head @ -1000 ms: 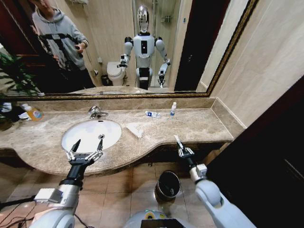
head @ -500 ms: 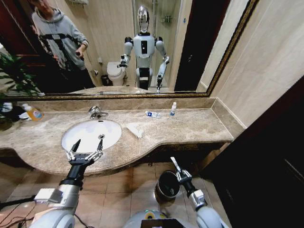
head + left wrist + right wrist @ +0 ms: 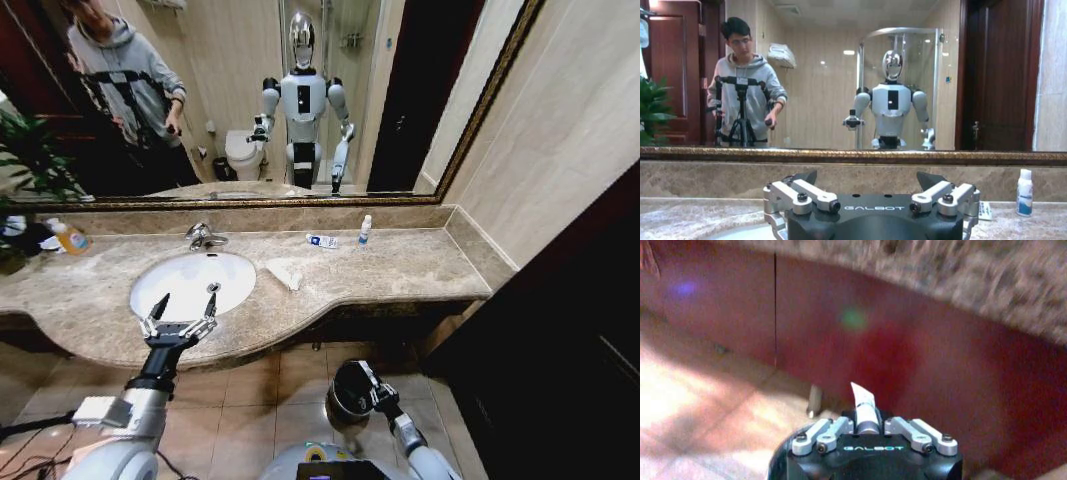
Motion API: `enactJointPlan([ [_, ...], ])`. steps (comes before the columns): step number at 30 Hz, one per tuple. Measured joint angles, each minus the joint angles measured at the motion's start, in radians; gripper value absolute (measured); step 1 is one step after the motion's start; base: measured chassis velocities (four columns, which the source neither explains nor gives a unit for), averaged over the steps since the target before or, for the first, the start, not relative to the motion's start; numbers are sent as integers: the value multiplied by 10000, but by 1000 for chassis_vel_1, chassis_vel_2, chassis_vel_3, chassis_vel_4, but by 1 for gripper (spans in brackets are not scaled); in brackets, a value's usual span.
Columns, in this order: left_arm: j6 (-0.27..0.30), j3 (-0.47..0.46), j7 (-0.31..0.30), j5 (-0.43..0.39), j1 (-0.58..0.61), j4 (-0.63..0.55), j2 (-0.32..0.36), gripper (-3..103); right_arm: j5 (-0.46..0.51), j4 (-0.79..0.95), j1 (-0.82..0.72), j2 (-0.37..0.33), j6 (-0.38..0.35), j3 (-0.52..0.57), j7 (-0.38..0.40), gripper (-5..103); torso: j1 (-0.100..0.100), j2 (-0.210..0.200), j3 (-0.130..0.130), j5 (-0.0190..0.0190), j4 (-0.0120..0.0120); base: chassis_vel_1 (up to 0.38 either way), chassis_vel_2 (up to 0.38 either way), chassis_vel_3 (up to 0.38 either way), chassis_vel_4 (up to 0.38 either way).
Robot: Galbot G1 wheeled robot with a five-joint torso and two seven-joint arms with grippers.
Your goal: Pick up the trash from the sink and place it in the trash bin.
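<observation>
A large gold-framed mirror point(image 3: 250, 100) is mounted on beige tiled walls point(image 3: 570, 120). The floor point(image 3: 260, 400) is laid with brown tiles. A dark wooden door point(image 3: 1000, 75) is reflected.

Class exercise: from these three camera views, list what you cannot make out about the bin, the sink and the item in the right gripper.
- Trash bin contents: head view, interior dark, right gripper in front.
- Held white tube: right wrist view, lower end hidden between the fingers.
- Sink near rim: head view, left gripper covers it.
- Small bottle label: too small.

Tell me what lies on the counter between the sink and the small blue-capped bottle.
In the head view, between sink and bottle: a crumpled tissue, then a white-and-blue tube.
</observation>
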Motion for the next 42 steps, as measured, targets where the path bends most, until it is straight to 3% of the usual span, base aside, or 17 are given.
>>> enactJointPlan([
  [6,0,0,0,0,0,0,0,100,-51,-978,542,284,-315,-230,-336,19,0,0,0,-1,-1,0,0,0,0],
  [9,0,0,0,0,0,0,0,100,-520,-1978,1067,723,-420,-253,-565,19,0,0,0,-1,0,0,0,0,0],
  [25,0,0,0,0,0,0,0,100,-2227,-5742,2925,2195,-13,266,-807,19,0,0,0,-2,0,0,0,0,0],
  [38,0,0,0,0,0,0,0,100,-1868,-5842,3092,2015,-65,281,-863,15,0,0,0,2,0,0,0,0,0],
  [41,0,0,0,0,0,0,0,100,-1792,-5771,3025,1991,-85,287,-864,30,0,0,0,3,0,0,0,0,0],
  [42,0,0,0,0,0,0,0,100,-1792,-5771,3025,1991,-85,287,-864,30,0,0,0,3,0,0,0,0,0],
])
